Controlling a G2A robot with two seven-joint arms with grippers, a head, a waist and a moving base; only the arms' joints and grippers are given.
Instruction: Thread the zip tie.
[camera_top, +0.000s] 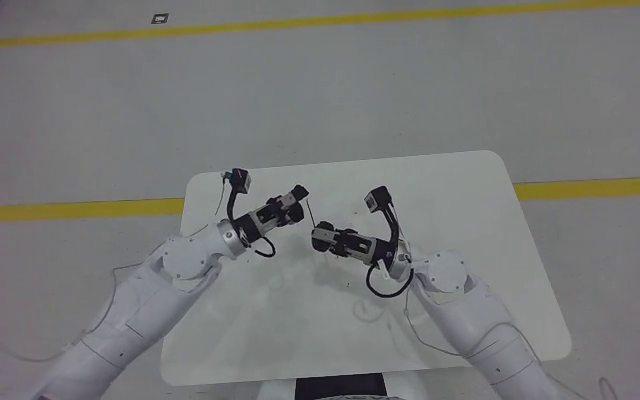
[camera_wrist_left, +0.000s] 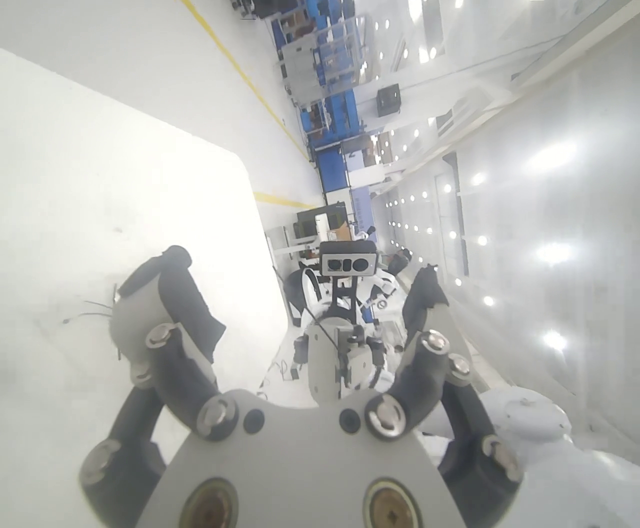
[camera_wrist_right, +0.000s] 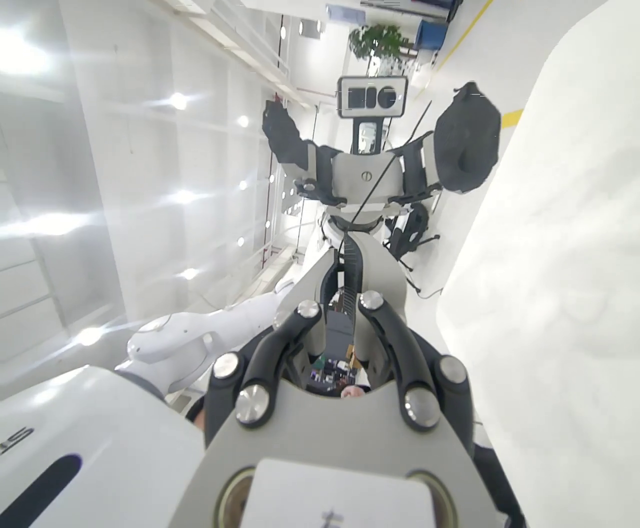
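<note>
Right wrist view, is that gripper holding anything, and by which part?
Right gripper pinches a thin black plastic zip tie by its wider ribbed end; its tail points free.

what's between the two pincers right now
The zip tie: its thin black strap, clamped in the right pincer, sticks out into the gap before the open left pincer, seen in the top view.
</note>
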